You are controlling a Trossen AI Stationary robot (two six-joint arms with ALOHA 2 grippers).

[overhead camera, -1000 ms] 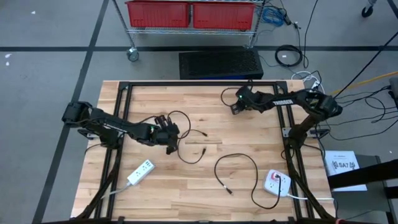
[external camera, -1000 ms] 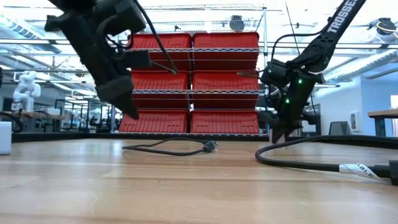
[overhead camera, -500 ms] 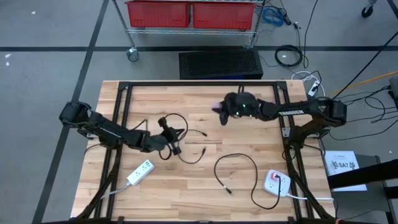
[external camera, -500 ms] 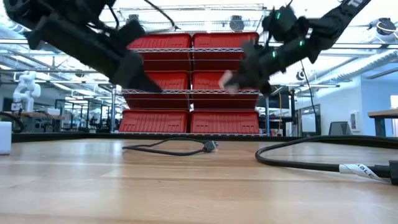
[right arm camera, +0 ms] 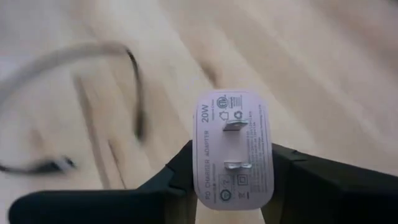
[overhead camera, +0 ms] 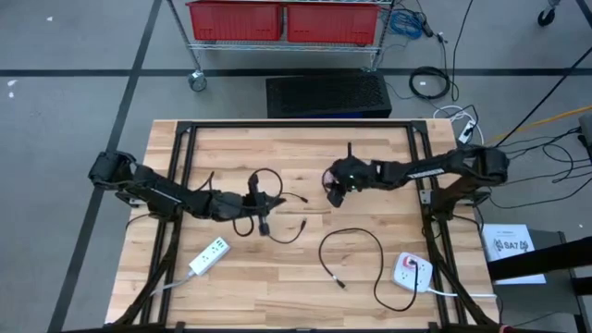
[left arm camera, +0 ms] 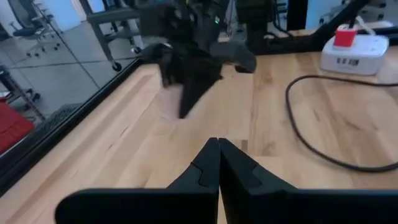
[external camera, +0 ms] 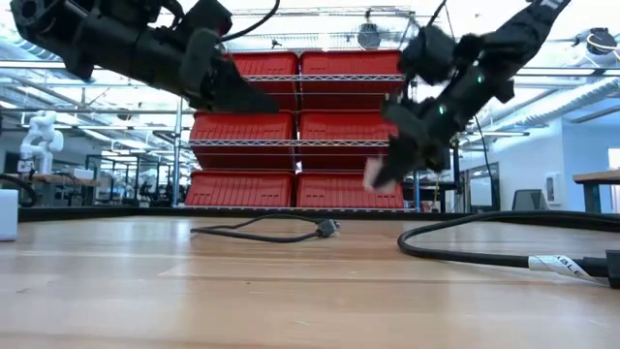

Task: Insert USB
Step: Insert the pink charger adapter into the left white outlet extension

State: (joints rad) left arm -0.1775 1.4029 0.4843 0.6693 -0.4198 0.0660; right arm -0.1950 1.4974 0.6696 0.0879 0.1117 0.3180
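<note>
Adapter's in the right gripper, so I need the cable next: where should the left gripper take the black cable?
Just behind its plug, from above: the black cable lies flat on the table with that end free. The left gripper is shut; open it first.

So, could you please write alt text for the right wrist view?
The right gripper holds a white 20W power adapter, its two metal prongs facing the camera. Behind it lies the wooden table with a dark cable, blurred.
</note>
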